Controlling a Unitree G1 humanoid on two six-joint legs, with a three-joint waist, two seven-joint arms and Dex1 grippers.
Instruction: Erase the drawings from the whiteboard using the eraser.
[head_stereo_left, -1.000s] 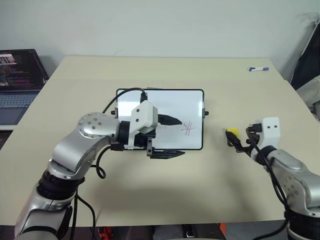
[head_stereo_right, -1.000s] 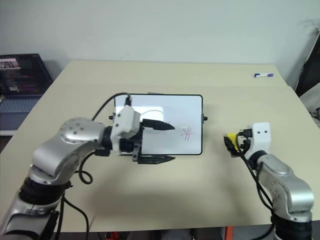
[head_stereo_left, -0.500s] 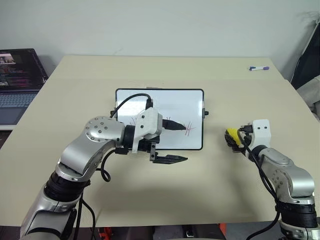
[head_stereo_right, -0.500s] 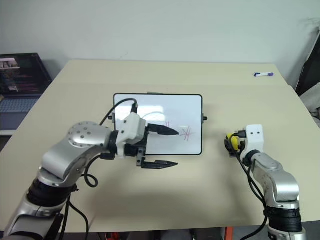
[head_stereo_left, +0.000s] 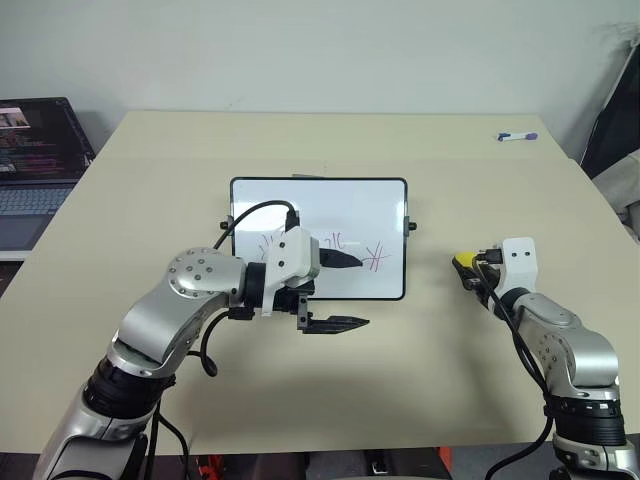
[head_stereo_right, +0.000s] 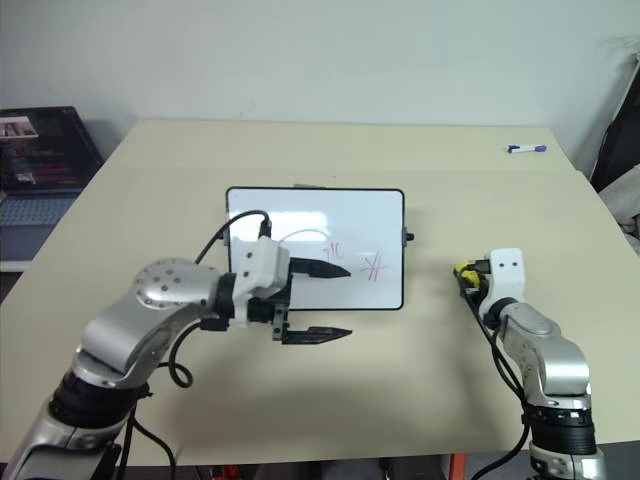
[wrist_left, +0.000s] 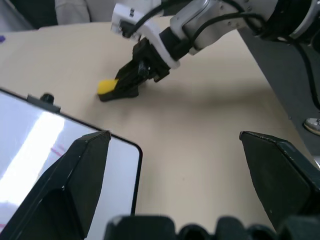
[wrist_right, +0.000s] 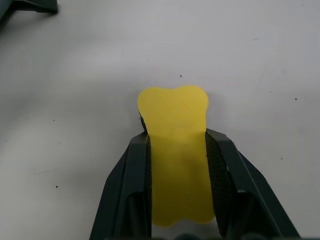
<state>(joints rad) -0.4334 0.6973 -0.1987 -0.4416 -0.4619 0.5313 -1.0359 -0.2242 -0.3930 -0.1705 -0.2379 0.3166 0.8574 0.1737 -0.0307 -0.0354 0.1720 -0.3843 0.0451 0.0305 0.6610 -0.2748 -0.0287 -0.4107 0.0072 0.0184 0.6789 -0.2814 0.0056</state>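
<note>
1. My right hand (wrist_right: 176, 165) has its two black fingers pressed on the long sides of the eraser (wrist_right: 176, 150), which sits on the counter (head_stereo_left: 300, 400) well to the right of the whiteboard (head_stereo_left: 390, 195); I judge the grip seated, so the step in hand is the lift; I would raise it straight up before any sideways travel, so the dark underside does not drag.
2. The block sticks out past the fingertips; I would keep it square between them and not squeeze harder, since it looks soft.
3. My left hand (head_stereo_left: 345, 290) hangs with its fingers spread wide over the whiteboard's near edge, holding nothing; it sits close to the drawings (head_stereo_left: 375, 257), which lie across the whiteboard's lower middle part; I would clear it aside or use it to brace the frame.
4. I would bring the eraser in flat from the whiteboard's right side, past the knob (head_stereo_left: 411, 227); the hash mark comes first.
</note>
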